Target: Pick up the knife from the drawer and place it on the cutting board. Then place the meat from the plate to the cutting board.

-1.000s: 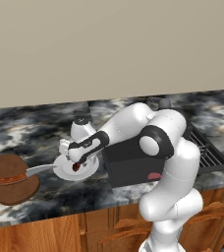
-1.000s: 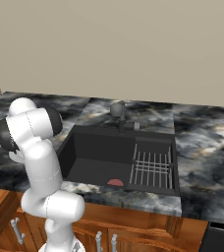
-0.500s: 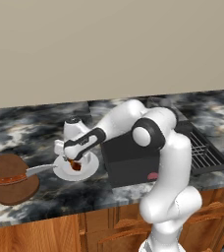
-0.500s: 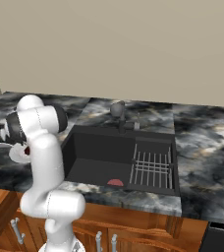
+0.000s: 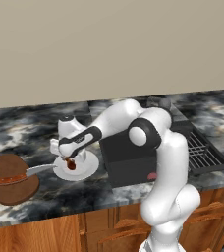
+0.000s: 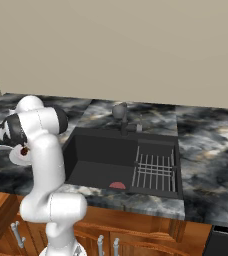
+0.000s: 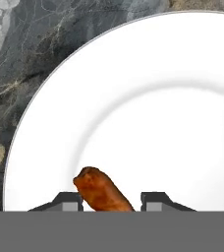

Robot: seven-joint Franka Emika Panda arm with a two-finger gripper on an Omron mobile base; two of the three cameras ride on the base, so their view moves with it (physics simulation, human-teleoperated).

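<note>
The white plate [image 5: 87,171] sits on the dark marble counter just left of the sink. The small brown meat [image 5: 71,165] is held in my gripper [image 5: 70,161], lifted just above it. In the hand view the meat [image 7: 102,192] stands between the two fingertips [image 7: 67,201], which press close on either side above the plate [image 7: 158,123]. The knife [image 5: 13,179] lies on the cutting board [image 5: 6,165] to the left, its blade reaching toward the plate. The right base view shows the gripper [image 6: 23,150] at the plate [image 6: 17,159]. The drawer is out of view.
A black sink [image 5: 133,162] with a wire rack [image 6: 156,167] lies right of the plate, and a pink-red lump [image 6: 117,185] rests in its basin. A faucet [image 6: 120,112] stands behind it. Wooden cabinet fronts [image 5: 60,231] run below the counter edge.
The arm has swung left and risen a little from the plate with the meat. The fingers, wide apart a second ago, have closed in on the meat.
</note>
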